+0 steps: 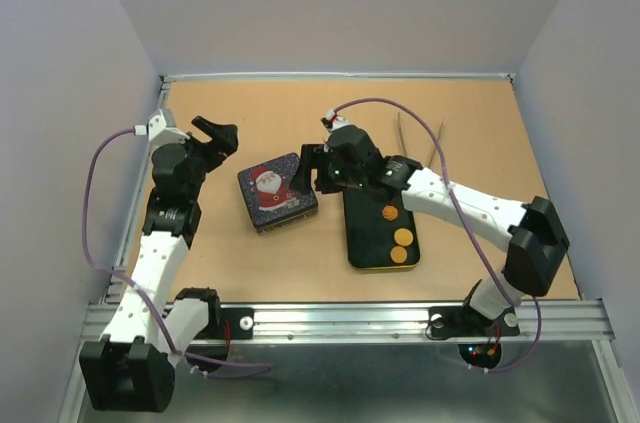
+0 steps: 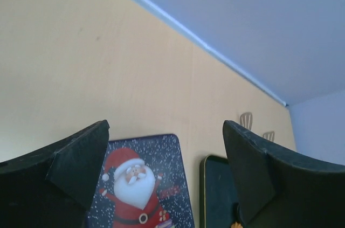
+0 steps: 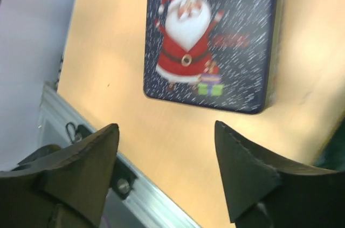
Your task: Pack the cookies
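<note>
Three orange-brown round cookies lie in the near half of an open dark tin right of centre. No green or shaped cookie shows. A closed box, blue with a Santa picture, lies flat just left of it. It also shows in the left wrist view and the right wrist view. My right gripper is open and empty, hovering at the box's right edge beside the tin's far end. My left gripper is open and empty, raised left of and behind the box.
A pair of metal tongs lies on the brown table behind the tin; their tips show in the left wrist view. The aluminium rail runs along the near edge. Grey walls close in the back and sides.
</note>
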Action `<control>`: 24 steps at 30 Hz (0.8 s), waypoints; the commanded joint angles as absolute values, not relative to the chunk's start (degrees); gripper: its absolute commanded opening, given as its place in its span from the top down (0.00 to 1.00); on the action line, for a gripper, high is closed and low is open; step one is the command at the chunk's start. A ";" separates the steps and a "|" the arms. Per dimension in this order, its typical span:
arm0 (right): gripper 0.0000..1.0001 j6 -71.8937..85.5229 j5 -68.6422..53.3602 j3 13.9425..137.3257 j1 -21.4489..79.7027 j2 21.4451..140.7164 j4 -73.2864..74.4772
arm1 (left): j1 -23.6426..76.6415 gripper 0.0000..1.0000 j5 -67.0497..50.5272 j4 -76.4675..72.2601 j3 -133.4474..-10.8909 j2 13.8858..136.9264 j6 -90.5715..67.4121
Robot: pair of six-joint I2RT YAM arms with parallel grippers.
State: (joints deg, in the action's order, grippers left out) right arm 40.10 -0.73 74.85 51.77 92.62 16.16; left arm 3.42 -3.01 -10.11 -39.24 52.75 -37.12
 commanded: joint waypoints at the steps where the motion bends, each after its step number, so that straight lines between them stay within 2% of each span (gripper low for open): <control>1: 0.15 31.75 8.51 77.00 51.24 84.31 16.26 | 3.60 0.01 2.63 -12.92 -40.52 47.12 -32.09; 5: 0.04 29.71 11.86 74.02 51.24 78.07 16.35 | 3.60 0.01 9.04 -13.01 -39.29 45.18 -29.97; 7: 0.00 29.97 13.61 71.30 51.15 73.86 16.26 | 3.60 0.01 17.97 -13.71 -37.98 44.65 -28.14; 12: 0.00 33.13 25.29 65.50 51.24 67.26 16.17 | 3.52 0.01 34.76 -17.31 -34.19 46.57 -26.46; 16: 0.00 34.10 36.45 60.56 51.24 62.76 15.65 | 3.52 0.01 40.06 -25.91 -27.54 51.31 -22.24; 20: 0.00 31.92 35.43 58.36 51.24 60.82 15.03 | 3.52 0.01 45.95 -35.05 -23.13 55.89 -20.65; 24: 0.00 28.21 32.96 57.75 51.24 60.56 15.03 | 3.52 0.01 46.58 -42.52 -20.39 59.93 -18.20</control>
State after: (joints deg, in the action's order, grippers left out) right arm 31.62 31.73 58.98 51.05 62.30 16.88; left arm 3.40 40.45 -28.88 -21.80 57.87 -22.06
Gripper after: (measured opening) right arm 0.998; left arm 0.986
